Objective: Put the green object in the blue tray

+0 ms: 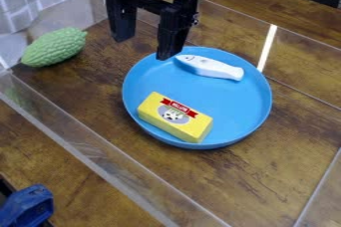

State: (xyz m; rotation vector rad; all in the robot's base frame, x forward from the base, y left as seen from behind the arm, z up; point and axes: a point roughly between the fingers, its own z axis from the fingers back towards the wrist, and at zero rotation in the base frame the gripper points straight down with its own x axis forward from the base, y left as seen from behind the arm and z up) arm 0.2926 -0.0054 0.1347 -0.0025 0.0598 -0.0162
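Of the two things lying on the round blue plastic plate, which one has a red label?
The yellow rectangular box, at the plate's near side; the other is a slim white item farther back.

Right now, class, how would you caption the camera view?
Open gripper above the table, green lump still outside the blue tray.

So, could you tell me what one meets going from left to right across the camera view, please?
Green gourd, end effector, yellow box, white tube.
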